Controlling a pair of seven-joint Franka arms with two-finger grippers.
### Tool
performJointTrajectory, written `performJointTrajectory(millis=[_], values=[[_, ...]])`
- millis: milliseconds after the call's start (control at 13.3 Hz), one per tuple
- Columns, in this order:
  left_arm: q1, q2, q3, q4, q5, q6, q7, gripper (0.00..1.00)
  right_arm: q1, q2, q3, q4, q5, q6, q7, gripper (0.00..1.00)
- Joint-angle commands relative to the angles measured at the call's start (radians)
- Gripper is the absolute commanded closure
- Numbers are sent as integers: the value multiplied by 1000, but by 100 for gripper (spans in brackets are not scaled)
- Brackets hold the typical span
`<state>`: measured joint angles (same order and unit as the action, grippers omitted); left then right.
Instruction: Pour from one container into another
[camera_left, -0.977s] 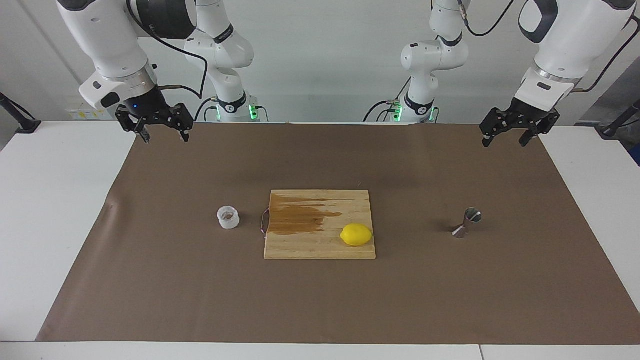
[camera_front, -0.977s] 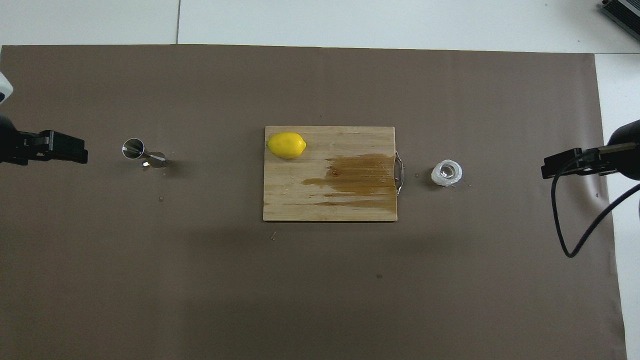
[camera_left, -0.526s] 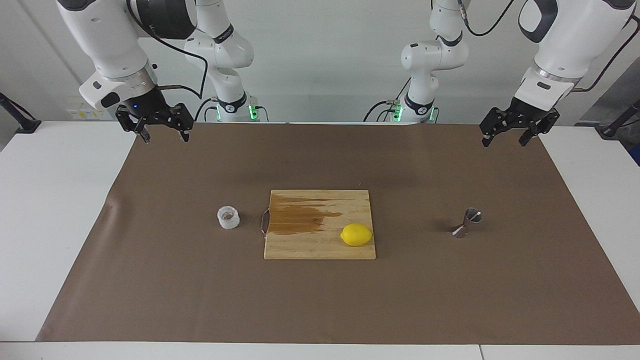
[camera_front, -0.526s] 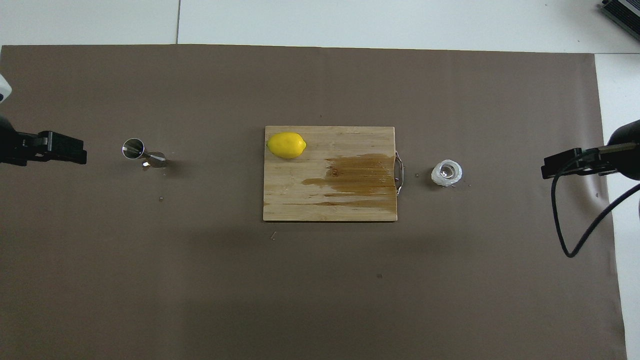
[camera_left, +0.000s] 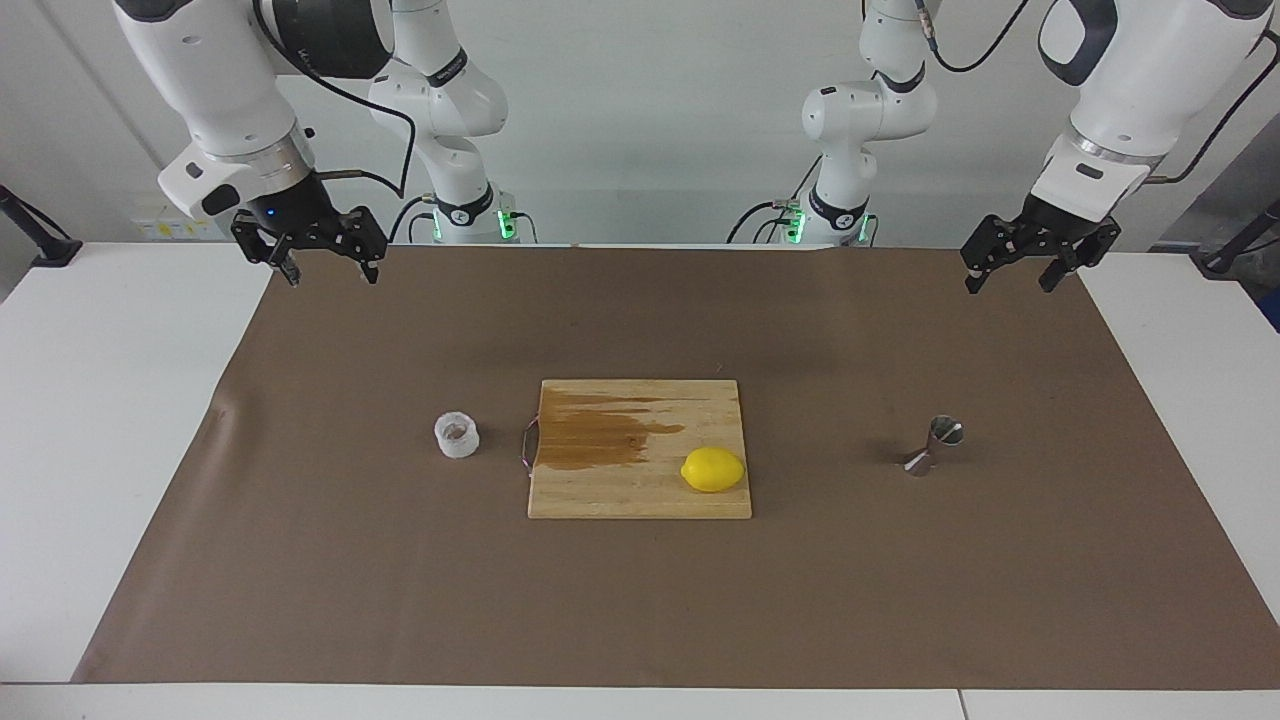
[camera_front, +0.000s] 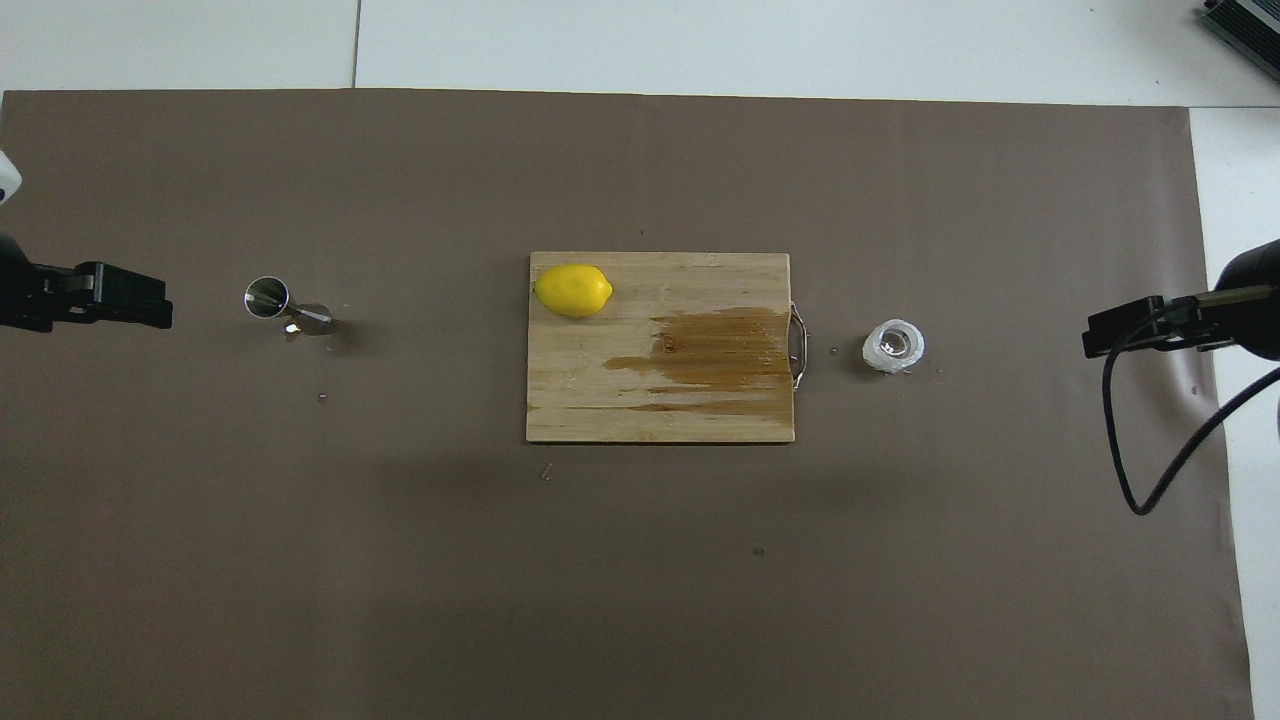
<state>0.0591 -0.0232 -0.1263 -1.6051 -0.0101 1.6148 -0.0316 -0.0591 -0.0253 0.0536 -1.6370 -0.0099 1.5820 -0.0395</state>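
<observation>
Brown mat (camera_left: 640, 600) — cup (camera_left: 457, 435) well below right gripper (camera_left: 325, 265)

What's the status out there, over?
Left tool and right tool open, empty, waiting high. Cup and jigger untouched on mat, nothing poured. Board with lemon sits between them.

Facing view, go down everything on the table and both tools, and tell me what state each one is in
White cup: upright, untouched, brownish inside.
Steel jigger: upright, untouched.
Lemon: whole, on the board.
Cutting board: flat, dark wet-looking stain toward the cup's end.
Left tool: open, empty, raised above the mat's edge.
Right tool: open, empty, raised likewise.
</observation>
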Motion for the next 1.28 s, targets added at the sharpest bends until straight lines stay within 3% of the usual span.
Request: performJointTrajectory(millis=[0, 827, 977, 1202], values=[[-9, -34, -4, -38, -7, 7, 7, 0, -7, -4, 6, -6, -7, -5, 21, 0], [7, -61, 4, -118, -56, 48, -79, 0, -7, -4, 6, -6, -7, -5, 21, 0], [31, -49, 4, -118, -94, 50, -82, 0, -7, -4, 6, -6, -7, -5, 21, 0], [97, 29, 1, -102, -140, 39, -83, 0, -7, -4, 6, -6, -7, -5, 21, 0]])
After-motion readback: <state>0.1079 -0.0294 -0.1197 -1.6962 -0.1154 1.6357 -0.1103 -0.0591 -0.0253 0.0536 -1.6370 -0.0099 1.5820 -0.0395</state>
